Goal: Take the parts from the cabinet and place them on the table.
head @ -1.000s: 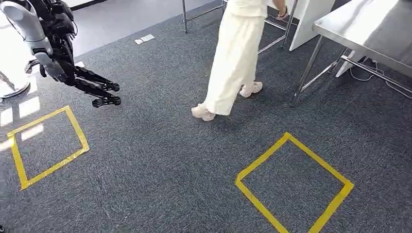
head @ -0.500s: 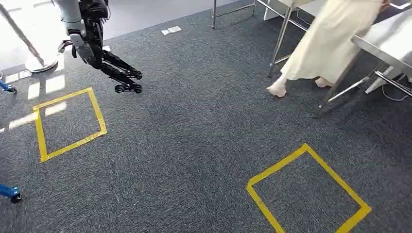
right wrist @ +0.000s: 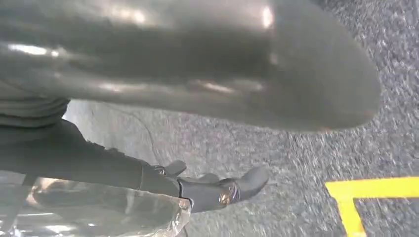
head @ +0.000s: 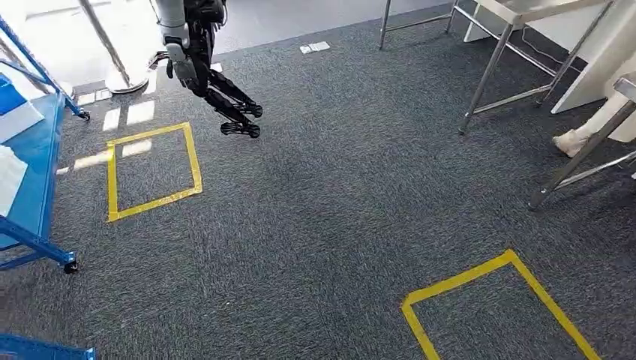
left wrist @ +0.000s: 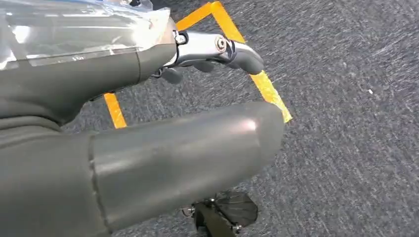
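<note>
My left hand [left wrist: 148, 148] is empty, with clear plastic wrapped on it; a dark finger [left wrist: 217, 47] curls along the plastic's edge. The carpet and a strip of yellow tape lie below it. My right hand [right wrist: 188, 74] is also empty, with crinkled clear plastic wrapped on it. A metal table [head: 517, 9] stands at the far right, and a blue rack [head: 37, 157] at the left edge carries white items.
Another silver robot with dark legs hangs down at the top left. Two yellow tape squares [head: 150, 169] [head: 510, 300] mark the grey carpet. A second table's leg [head: 592, 142] and a person's shoe [head: 570, 141] are at the right edge.
The camera has swung left, so the whole floor has shifted right. The blue rack has come into view. The person in white has walked off to the right, leaving a shoe in view.
</note>
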Controlling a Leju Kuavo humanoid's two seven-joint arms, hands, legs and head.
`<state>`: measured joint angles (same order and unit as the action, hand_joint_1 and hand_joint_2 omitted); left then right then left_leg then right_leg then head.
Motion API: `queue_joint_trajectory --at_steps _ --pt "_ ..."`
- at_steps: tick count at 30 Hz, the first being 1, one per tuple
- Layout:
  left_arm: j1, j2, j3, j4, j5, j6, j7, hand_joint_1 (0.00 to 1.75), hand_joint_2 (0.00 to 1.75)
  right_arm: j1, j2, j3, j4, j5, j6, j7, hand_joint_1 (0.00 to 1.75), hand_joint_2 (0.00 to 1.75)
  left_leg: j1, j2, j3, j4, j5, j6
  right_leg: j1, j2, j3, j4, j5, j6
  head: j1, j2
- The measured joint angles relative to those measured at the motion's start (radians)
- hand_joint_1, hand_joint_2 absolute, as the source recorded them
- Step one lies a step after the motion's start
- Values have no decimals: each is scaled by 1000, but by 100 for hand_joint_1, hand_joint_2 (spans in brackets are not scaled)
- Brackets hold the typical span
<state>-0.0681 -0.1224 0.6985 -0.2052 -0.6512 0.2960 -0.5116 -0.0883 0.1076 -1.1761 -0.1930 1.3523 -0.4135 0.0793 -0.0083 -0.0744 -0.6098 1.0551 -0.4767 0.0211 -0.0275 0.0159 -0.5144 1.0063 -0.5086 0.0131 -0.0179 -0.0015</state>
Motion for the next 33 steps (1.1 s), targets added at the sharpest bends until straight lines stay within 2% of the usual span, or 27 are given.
queue_joint_trajectory --at_steps 1,3,4,5,6,7,8,9,10,13,14,15,16,18,19,20,22,23,24,25,26,28,29,30,31,32,33 --pt "-1 0 0 0 0 0 0 0 0 0 0 0 0 3 0 0 0 0 1 34 -30 63 -39 -6 2 -9 1 0 -1 -9 -10 0" --pt "-3 -1 0 0 0 0 -1 0 0 4 0 1 0 8 0 0 0 0 9 62 -111 225 -112 -14 9 -35 1 0 -4 -17 -10 0" --pt "-1 -1 0 0 0 0 -2 0 0 5 -1 1 0 12 0 0 0 0 13 67 -141 280 -125 -17 12 -48 0 1 -5 -19 -11 0" --pt "0 -1 0 0 1 0 -3 0 0 4 -1 1 0 14 0 0 0 0 15 70 -144 280 -112 -17 12 -58 1 1 -6 -20 -11 0" --pt "2 -1 0 0 2 0 -5 0 0 2 -1 2 0 15 1 0 0 0 17 73 -121 231 -76 -17 13 -68 3 1 -8 -21 -11 0" --pt "2 -1 0 0 2 0 -5 0 0 1 -1 3 0 15 1 0 0 0 18 81 -75 145 -31 -15 13 -78 7 1 -11 -19 -11 0" --pt "1 -1 0 0 2 1 -6 0 0 1 0 4 0 16 1 0 0 0 18 103 -22 50 9 -11 13 -87 12 0 -14 -16 -11 0" --pt "-1 -1 0 0 3 2 -7 0 0 1 0 6 0 19 1 2 0 0 13 158 15 -16 15 -4 16 -93 17 0 -18 -11 -12 0" --pt "-3 -1 0 0 3 3 -7 0 0 2 0 9 0 21 1 4 0 0 4 153 18 -22 11 -1 27 -101 10 2 -24 -3 -10 0" --pt "0 0 1 0 3 7 -8 0 0 -2 0 16 0 25 2 13 0 0 -6 118 13 -25 10 14 25 -130 27 -9 -25 10 -9 0" --pt "1 0 2 0 3 8 -8 0 0 -4 0 20 0 27 2 15 0 0 4 105 24 -42 21 26 32 -131 30 -6 -32 17 -8 0" --pt "2 -2 2 0 2 8 -9 0 0 -4 -1 21 0 28 2 16 0 0 4 100 28 -51 26 30 21 -84 21 17 -44 19 -7 0" --pt "-1 0 3 0 2 8 -8 0 0 -3 0 21 0 27 1 17 0 0 7 88 28 -52 29 38 21 -47 -4 70 -72 12 -5 0" --pt "-3 -1 3 0 0 8 -8 0 0 0 0 21 0 27 2 18 0 0 5 60 26 -51 29 40 17 -25 -87 229 -133 6 -1 0" --pt "-3 -1 3 0 0 8 -8 0 0 1 0 21 0 27 2 19 0 0 4 46 26 -51 29 40 16 -24 -120 286 -146 9 -2 0" --pt "-2 -1 3 0 -1 8 -8 0 0 2 0 21 0 26 1 21 0 0 4 31 27 -50 29 40 15 -23 -134 300 -138 18 -1 0" --pt "1 -2 3 0 -6 6 -7 0 0 2 -1 21 0 23 1 26 0 0 5 5 29 -49 28 38 14 -20 -98 200 -77 41 -1 0" --pt "1 -2 3 0 -9 5 -7 0 0 1 -2 21 0 23 2 26 0 0 6 -9 30 -46 27 35 9 -8 -53 95 -28 54 -2 0" --pt "1 -2 3 0 -10 5 -7 0 0 0 -1 21 0 22 1 26 0 0 6 -20 28 -41 24 30 1 31 -20 11 2 60 0 0" --pt "0 -1 3 0 -10 3 -7 0 0 0 0 21 0 21 2 27 0 0 -2 -28 27 -36 21 22 7 43 -23 10 1 45 3 0" --pt "-1 0 3 0 -11 0 -8 0 0 -2 1 21 0 20 1 28 0 0 0 -34 25 -36 21 19 11 34 -22 8 4 29 0 0" --pt "0 -1 3 0 -15 -1 -7 0 0 -7 1 21 0 15 1 30 0 0 3 -45 21 -43 27 7 17 23 -16 8 5 13 -5 0" --pt "1 1 3 0 -17 -2 -7 0 0 -7 3 21 0 13 0 30 0 0 4 -55 18 -40 27 3 3 11 -14 3 11 4 -4 0" --pt "1 2 3 0 -18 -2 -6 0 0 -7 2 21 0 13 0 30 0 0 4 -12 12 -22 12 0 4 2 -12 0 13 0 -5 0" --pt "0 1 3 0 -18 -2 -6 0 0 -5 1 21 0 12 0 30 0 0 4 33 -6 21 -20 -5 6 -7 -11 0 13 -15 -14 0" --pt "-3 1 3 0 -18 -3 -6 0 0 -3 1 21 0 12 -1 30 0 0 7 56 -42 96 -62 -11 9 -18 -11 0 11 -17 -14 0" --pt "-4 1 3 0 -18 -3 -6 0 0 -1 0 21 0 12 -1 30 0 0 11 64 -84 181 -101 -15 13 -31 -11 0 9 -19 -15 0"
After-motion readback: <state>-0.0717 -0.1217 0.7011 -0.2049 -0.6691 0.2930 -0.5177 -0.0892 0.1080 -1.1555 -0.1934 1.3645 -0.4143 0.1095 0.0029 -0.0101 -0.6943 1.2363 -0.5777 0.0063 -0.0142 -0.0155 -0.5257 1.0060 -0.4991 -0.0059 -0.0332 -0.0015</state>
